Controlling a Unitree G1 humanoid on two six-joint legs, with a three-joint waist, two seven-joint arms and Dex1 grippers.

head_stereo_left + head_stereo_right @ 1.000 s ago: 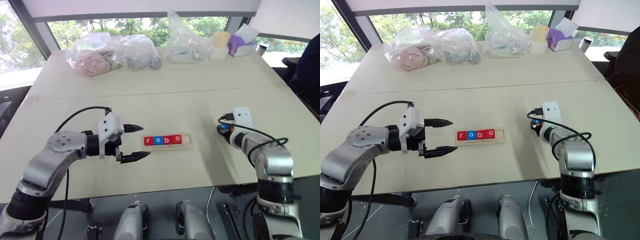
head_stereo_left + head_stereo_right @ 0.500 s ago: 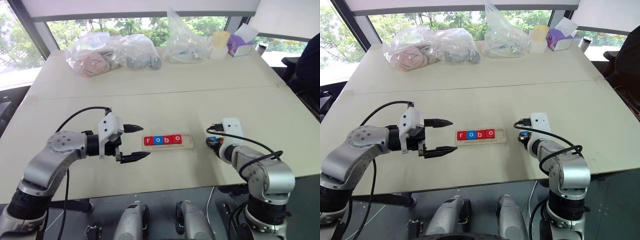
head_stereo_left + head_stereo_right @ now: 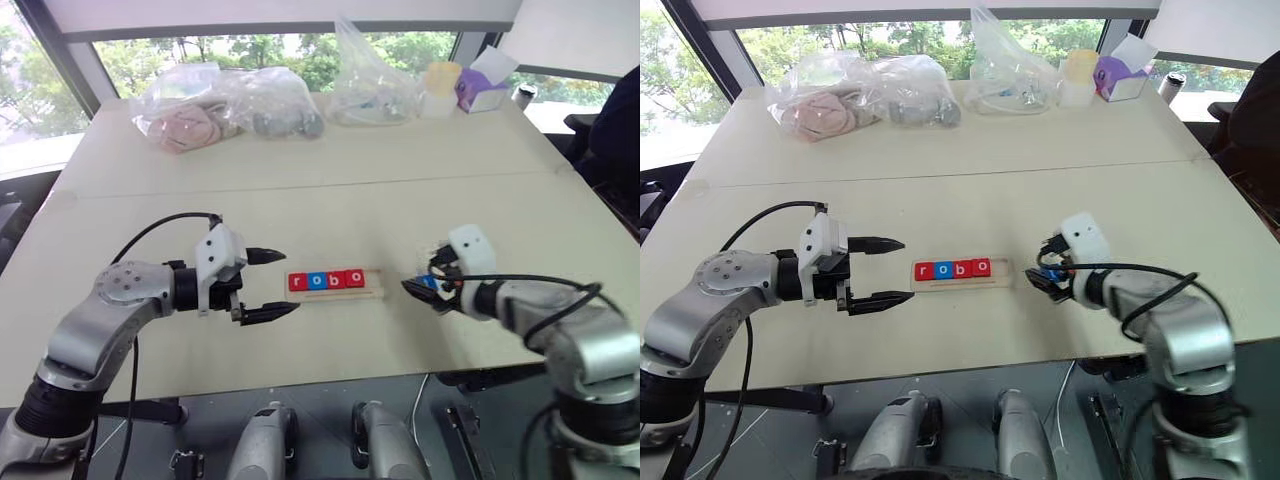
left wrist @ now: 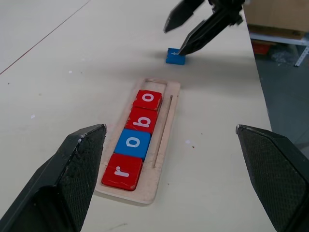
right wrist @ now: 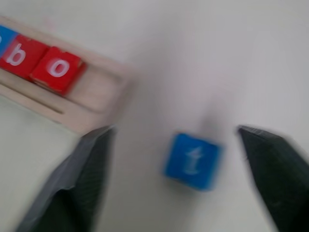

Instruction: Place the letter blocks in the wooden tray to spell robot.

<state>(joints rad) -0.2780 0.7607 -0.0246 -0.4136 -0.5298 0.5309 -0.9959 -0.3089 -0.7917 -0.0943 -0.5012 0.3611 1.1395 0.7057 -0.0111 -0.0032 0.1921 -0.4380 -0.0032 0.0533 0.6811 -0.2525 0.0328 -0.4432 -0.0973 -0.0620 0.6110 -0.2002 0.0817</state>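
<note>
— Counting the flat square letter blocks: how many sit in the long, shallow light-wood tray (image 4: pixel 161 140)?

— Four: red r (image 4: pixel 122 171), blue o (image 4: pixel 133 143), red b (image 4: pixel 142 119), red o (image 4: pixel 148 100). Its last slot, on the robot's right, is bare.

— And the fifth?

— That blue t block (image 5: pixel 192 161) lies on the pale tabletop (image 3: pixel 330 205), just beside the bare end. The right pincer (image 4: pixel 189 31) hangs spread wide over it, holding nothing.

— The left pincer (image 3: pixel 270 285)?

— Wide, empty, beside the tray's r end.

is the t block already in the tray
No, the t block lies on the table past the tray's empty end slot.
</note>
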